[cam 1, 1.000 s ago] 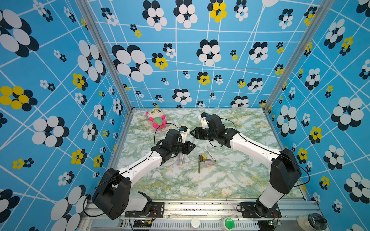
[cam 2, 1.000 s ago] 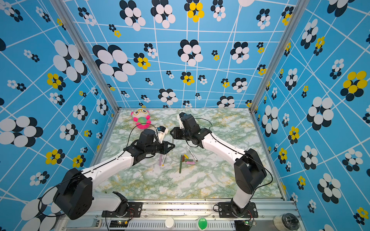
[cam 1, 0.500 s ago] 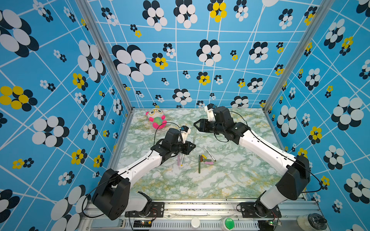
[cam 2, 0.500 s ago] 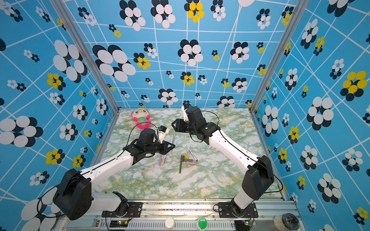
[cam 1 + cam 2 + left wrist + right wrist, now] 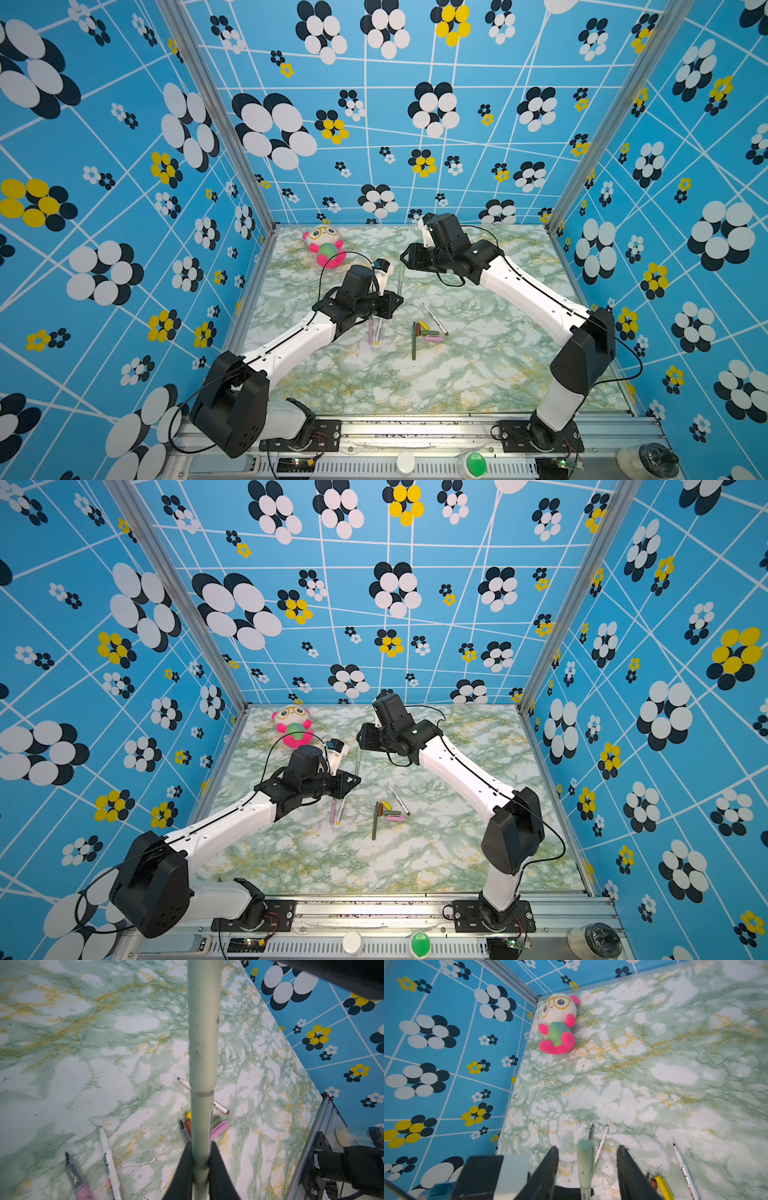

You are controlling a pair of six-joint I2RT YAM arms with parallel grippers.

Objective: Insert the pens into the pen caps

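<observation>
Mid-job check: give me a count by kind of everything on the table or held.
Uncapped pens on table: 4 (pink pen, white pen, dark green pen, brown-ended white pen)
Loose caps: 4 (yellow cap, brown cap, dark green cap, pink cap)
Capped pale green pen in left gripper: 1
Plush toy: 1
Total: 10

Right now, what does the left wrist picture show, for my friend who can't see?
The left pincer clamps a pale green pen that points away over a marbled table. Beneath it lie loose pens and a little heap of coloured caps.
</observation>
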